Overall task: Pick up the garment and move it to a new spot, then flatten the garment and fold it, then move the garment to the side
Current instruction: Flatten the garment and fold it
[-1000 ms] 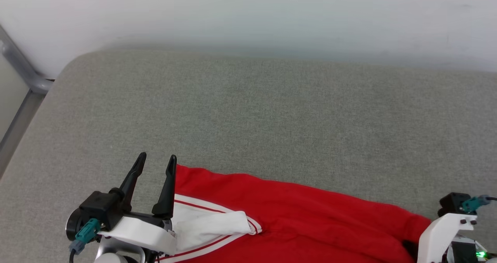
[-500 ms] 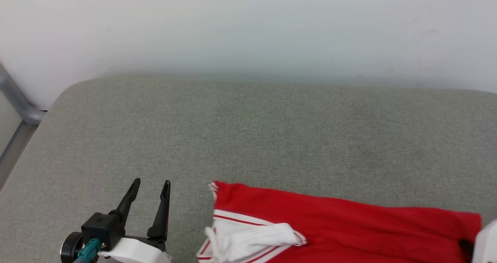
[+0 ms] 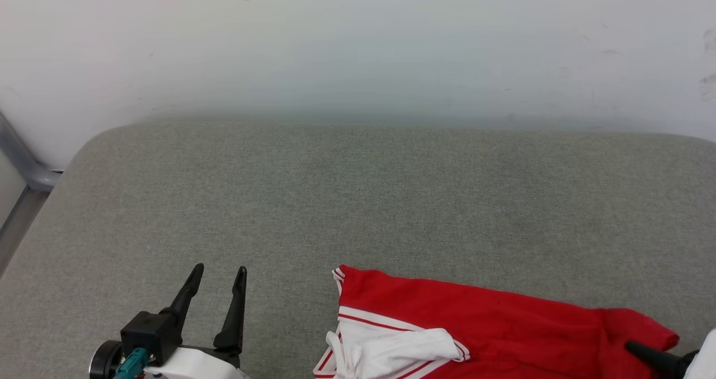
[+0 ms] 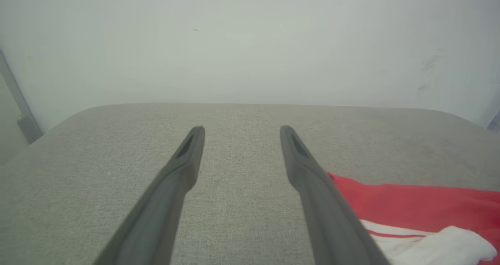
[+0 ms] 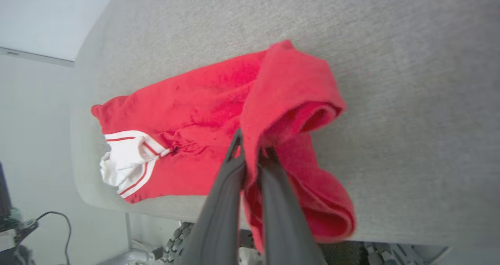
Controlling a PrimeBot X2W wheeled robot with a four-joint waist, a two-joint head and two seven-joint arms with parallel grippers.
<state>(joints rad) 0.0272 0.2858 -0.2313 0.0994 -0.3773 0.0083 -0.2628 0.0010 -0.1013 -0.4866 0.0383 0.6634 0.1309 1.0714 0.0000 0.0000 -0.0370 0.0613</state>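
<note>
The garment [image 3: 486, 323], red with a bunched white sleeve [image 3: 403, 351] and red-and-white trim, lies folded in a long band along the near edge of the grey table [image 3: 358, 200]. In the right wrist view my right gripper [image 5: 252, 147] is shut on a raised red fold of the garment [image 5: 187, 120], near its right end. One dark finger of it shows at the lower right of the head view [image 3: 649, 354]. My left gripper [image 3: 218, 270] stands open and empty over bare table, left of the sleeve and apart from it. The left wrist view has the left gripper [image 4: 242, 130] and the garment [image 4: 414, 202] to its right.
A pale wall [image 3: 358, 43] runs behind the table's far edge. A grey metal frame [image 3: 25, 169] stands at the far left corner. In the right wrist view the table's near edge drops to the floor, with a cable [image 5: 58, 218] and a wheel [image 5: 179, 237] below.
The garment has slid right, away from my left gripper, which was beside the sleeve. The right gripper's jaws have lifted the red fold. The head camera has tilted up a little.
</note>
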